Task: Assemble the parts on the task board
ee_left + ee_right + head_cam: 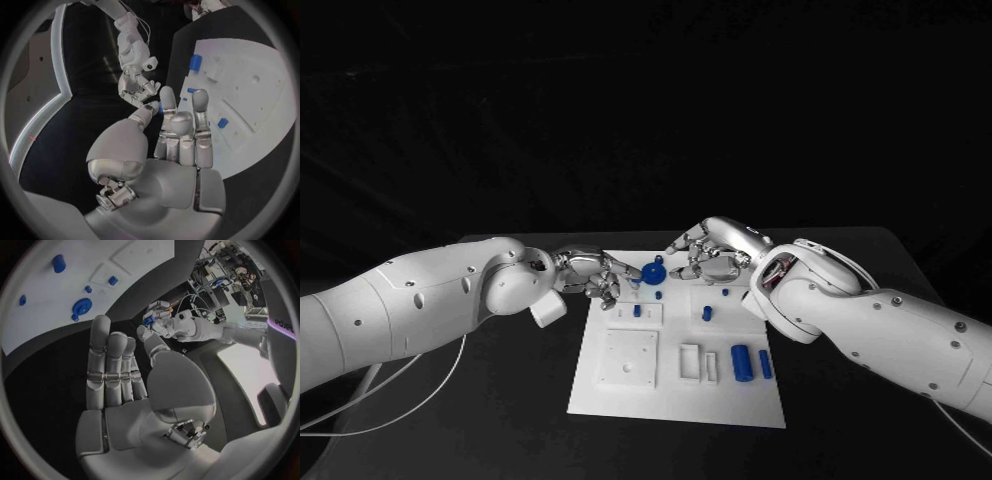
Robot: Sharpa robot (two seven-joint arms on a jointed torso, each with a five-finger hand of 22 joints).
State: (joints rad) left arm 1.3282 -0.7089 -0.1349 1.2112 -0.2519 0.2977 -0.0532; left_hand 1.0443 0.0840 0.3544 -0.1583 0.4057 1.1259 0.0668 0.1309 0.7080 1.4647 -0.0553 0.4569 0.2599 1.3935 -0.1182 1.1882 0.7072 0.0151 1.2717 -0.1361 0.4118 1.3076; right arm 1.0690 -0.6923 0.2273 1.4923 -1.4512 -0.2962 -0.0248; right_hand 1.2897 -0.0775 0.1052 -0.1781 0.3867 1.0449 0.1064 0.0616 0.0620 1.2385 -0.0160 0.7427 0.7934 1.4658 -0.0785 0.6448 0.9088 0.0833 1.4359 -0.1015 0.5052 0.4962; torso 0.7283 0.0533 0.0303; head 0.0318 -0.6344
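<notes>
From the head view, I see the white task board (pixel 678 385) on the black table (pixel 516 440). Both hands work at its far edge. The left hand (pixel 593 274) has its fingers curled near a round blue part (pixel 653 272); I cannot tell if it pinches it. The right hand (pixel 711 252) hovers just beside, fingers bent, and I see nothing in it. Two blue cylinders (pixel 750 362) lie near the board's right edge.

In the left wrist view, the fingers (pixel 181 131) are unevenly bent, with a gap between some, with something blue (pixel 160 108) behind them.

In the right wrist view, the fingers (pixel 111 365) are straight and side by side, holding nothing.

I judge the parts light, stiff and smooth plastic, so they may slip; I would take the round one by its rim.
</notes>
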